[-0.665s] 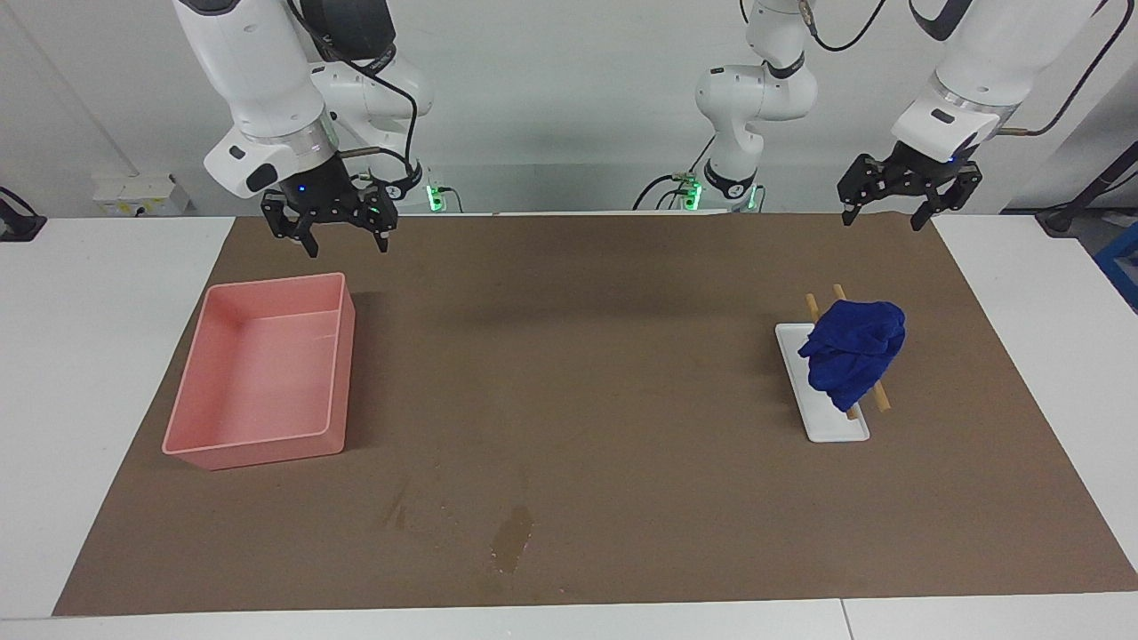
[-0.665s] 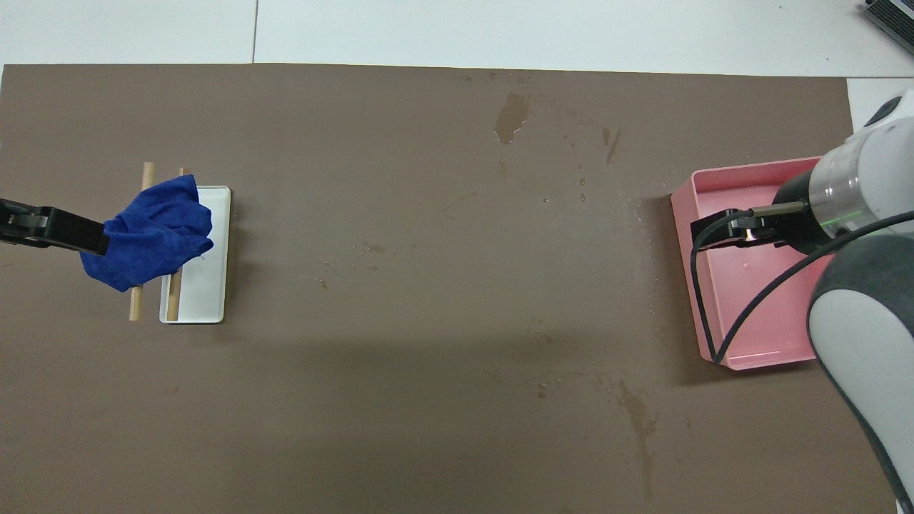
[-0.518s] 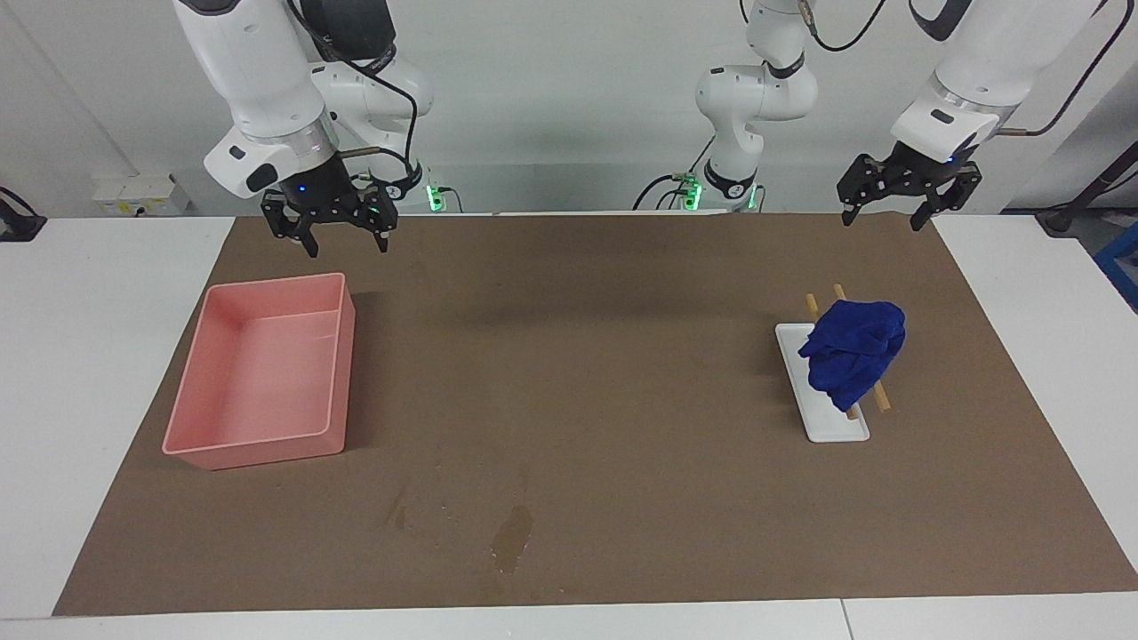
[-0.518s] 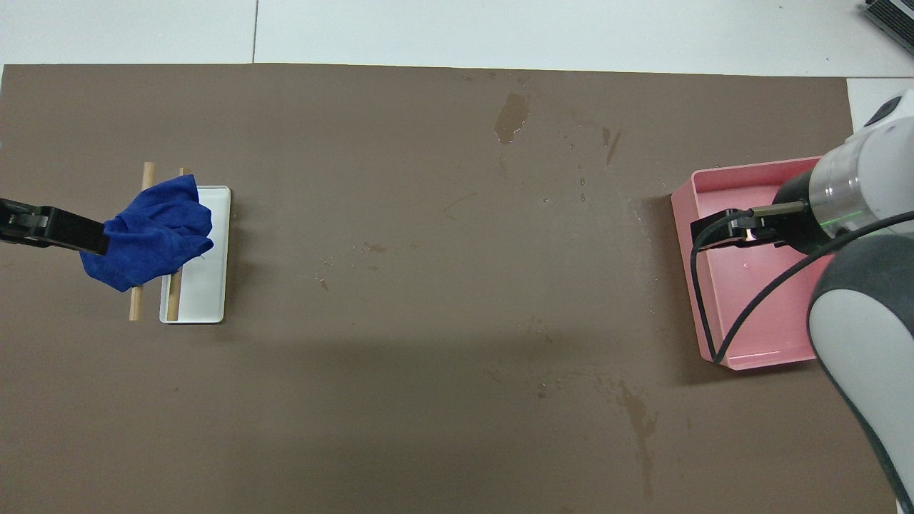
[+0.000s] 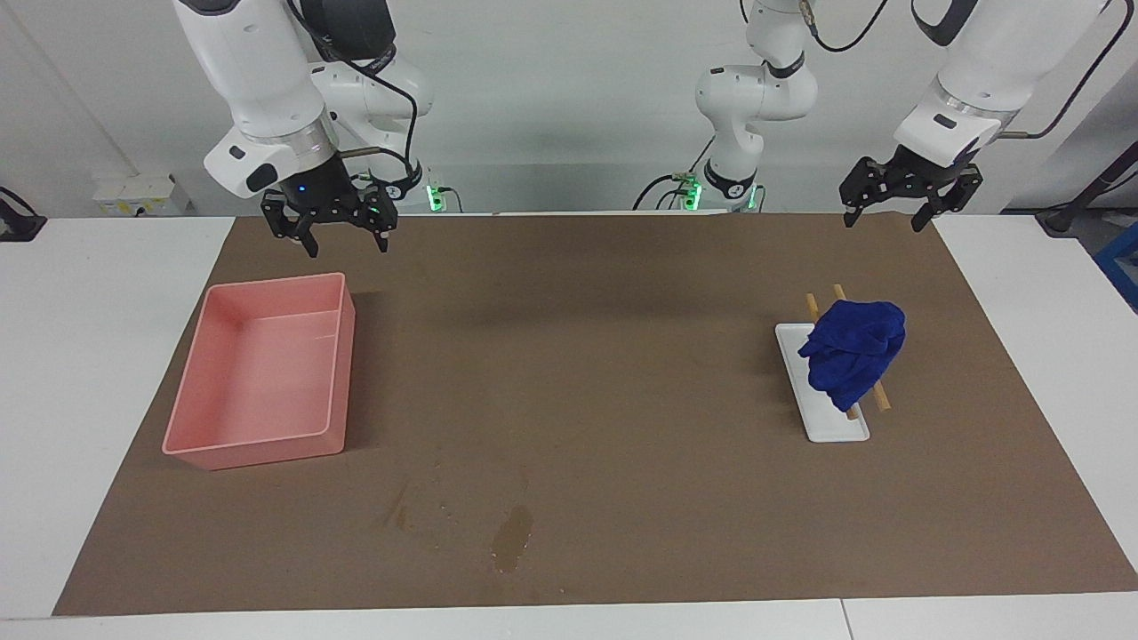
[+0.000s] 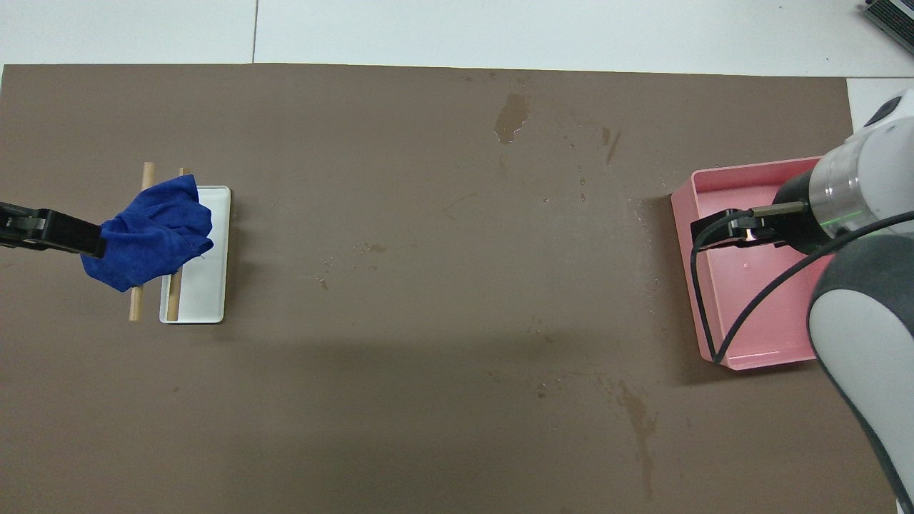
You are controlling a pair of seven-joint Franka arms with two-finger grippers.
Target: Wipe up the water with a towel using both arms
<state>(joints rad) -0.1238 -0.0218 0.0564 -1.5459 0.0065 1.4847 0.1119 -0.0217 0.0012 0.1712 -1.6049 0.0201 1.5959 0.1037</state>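
Note:
The blue towel lies bunched on two wooden rods over a white tray, toward the left arm's end; it also shows in the overhead view. The water is a dark blotch with streaks on the brown mat, farther from the robots than the towel; it also shows in the overhead view. My left gripper hangs open and empty high above the mat, beside the towel's outer edge. My right gripper hangs open and empty above the inner side of the pink tub.
A pink plastic tub stands empty toward the right arm's end, also in the overhead view. A thin wet streak lies beside the main blotch. The brown mat covers most of the white table.
My left gripper has shifted very slightly away from the towel. The right gripper, towel, tub and water have not moved.

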